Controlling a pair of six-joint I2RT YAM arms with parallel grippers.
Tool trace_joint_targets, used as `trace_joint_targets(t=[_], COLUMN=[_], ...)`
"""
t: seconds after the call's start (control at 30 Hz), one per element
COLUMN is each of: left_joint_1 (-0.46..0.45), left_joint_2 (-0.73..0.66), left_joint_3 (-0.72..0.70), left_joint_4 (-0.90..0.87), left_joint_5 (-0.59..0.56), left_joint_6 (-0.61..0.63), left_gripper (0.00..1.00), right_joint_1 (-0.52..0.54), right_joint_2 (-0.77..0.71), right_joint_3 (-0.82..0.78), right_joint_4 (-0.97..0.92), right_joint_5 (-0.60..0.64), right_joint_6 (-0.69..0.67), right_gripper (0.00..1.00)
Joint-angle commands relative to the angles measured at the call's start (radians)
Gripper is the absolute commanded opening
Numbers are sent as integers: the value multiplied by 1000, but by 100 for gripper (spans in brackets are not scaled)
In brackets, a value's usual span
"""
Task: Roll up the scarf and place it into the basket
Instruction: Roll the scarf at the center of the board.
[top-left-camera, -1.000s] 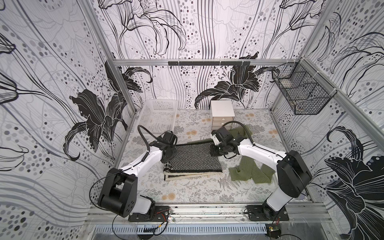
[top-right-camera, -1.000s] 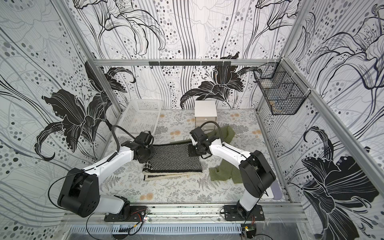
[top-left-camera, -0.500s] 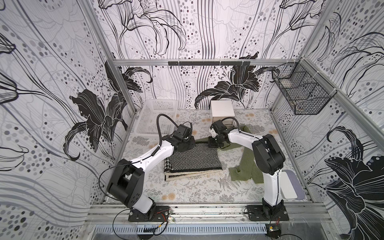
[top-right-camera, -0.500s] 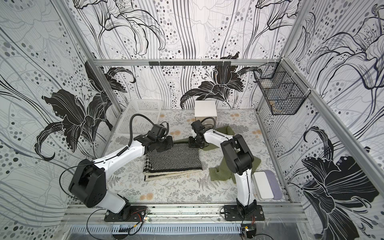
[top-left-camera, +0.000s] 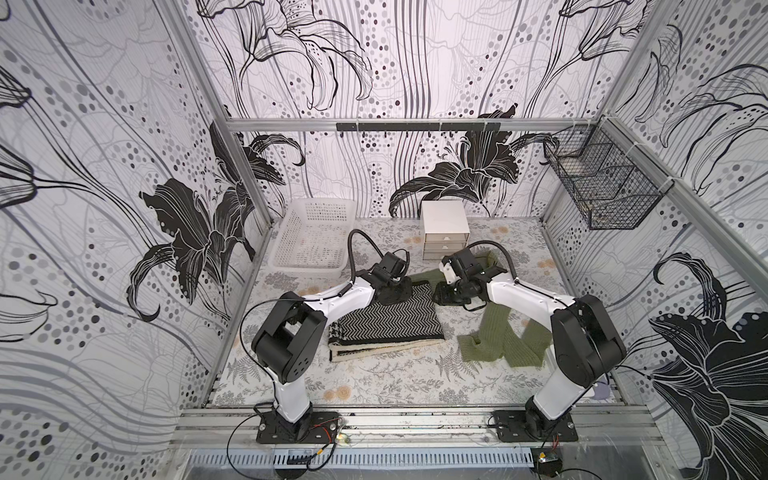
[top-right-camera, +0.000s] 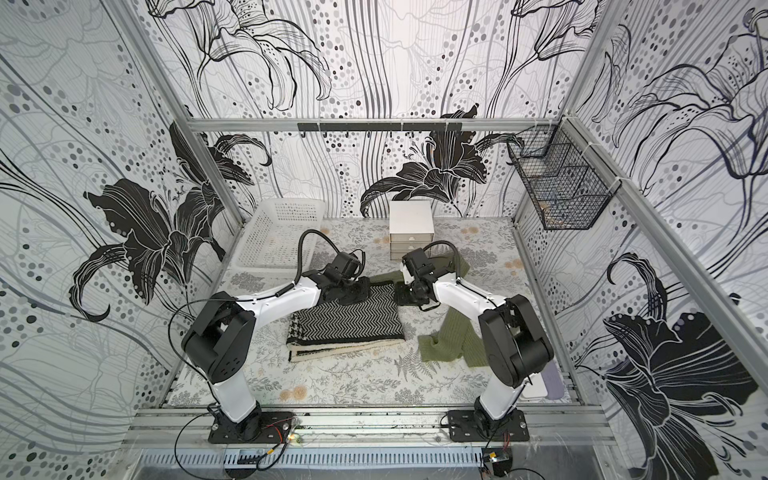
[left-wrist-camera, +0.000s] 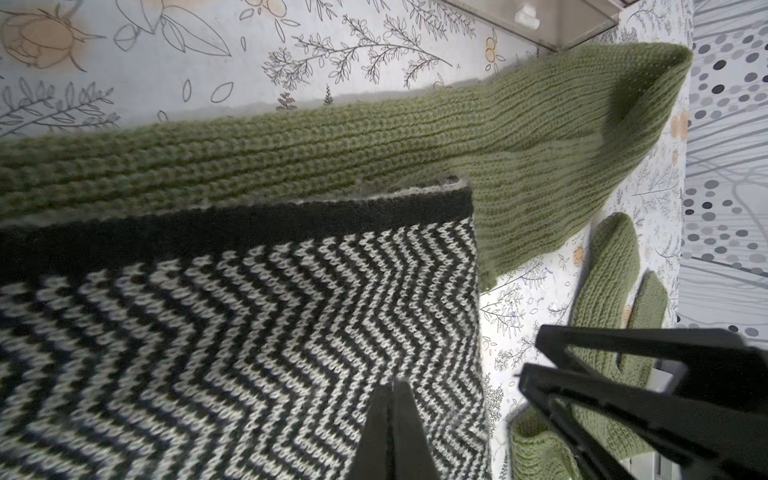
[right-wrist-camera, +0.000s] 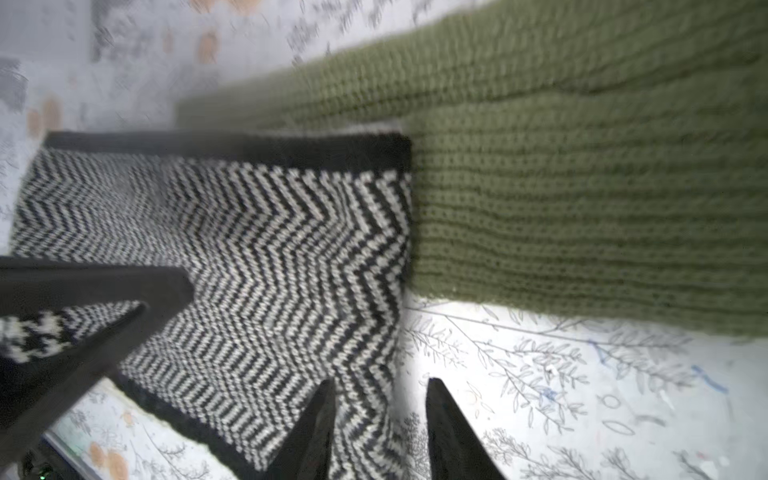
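Right end effector (right-wrist-camera: 380, 384) newly ajar, left end effector (left-wrist-camera: 390, 386) jaws together, herringbone scarf (top-left-camera: 386, 320) outside basket (top-left-camera: 286, 237).

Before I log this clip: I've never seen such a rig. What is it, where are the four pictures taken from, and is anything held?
This is a robot with a left arm and a right arm, bolted to the front rail, each ending in a two-fingered gripper. The two wide pictures come from two cameras overhead; the two close-ups come from cameras on the wrists. On the flowered table lie a folded black-and-white zigzag scarf and a loose green scarf, with a white plastic basket at the back left, a small drawer unit at the back and a black wire basket on the side wall. The left gripper is shut and the right gripper open, both by the zigzag scarf's far edge; neither seems to hold anything.
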Motion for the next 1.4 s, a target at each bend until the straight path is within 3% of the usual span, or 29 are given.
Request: trace_joint_targets(t=[0.0, 0.13, 0.23, 0.33, 0.5, 0.67, 0.77, 0.83, 0.97, 1.1, 1.37], left_joint_1=[-11, -11, -12, -11, -11, -11, -11, -11, -28, -107, -207], left_joint_2=[7, -12, -26, -48, -120, -246, -314, -338, -298, -227, -84], left_joint_3=[26, 9, -7, -27, -63, -116, -148, -159, -129, -95, -79], left_joint_4=[51, 46, 41, 40, 12, -26, -42, -55, -93, -105, 11], left_joint_5=[16, 0, -11, -23, -49, -103, -135, -137, -41, -1, 109], left_joint_6=[-6, -3, 3, 6, 22, 48, 57, 64, 98, 127, 61], left_gripper=[0, 0, 0, 0, 0, 0, 0, 0, 0, 0, 0], right_joint_1=[0, 0, 0, 2, 40, 255, 275, 272, 216, 174, 137], right_joint_2=[27, 88, 106, 103, 14, -197, -321, -367, -347, -251, -195], right_joint_3=[-43, -54, -66, -69, -76, -49, -171, -238, -341, -369, -362], right_joint_4=[63, 103, 159, 180, 155, 61, 101, 38, 28, 8, -22], right_joint_5=[-85, -137, -196, -218, -236, -189, -176, -75, -37, 37, 88], right_joint_6=[20, 14, 16, 14, 16, 29, 98, 126, 162, 180, 162], right_gripper=[39, 34, 20, 0, 0, 0, 0, 0, 0, 0, 0])
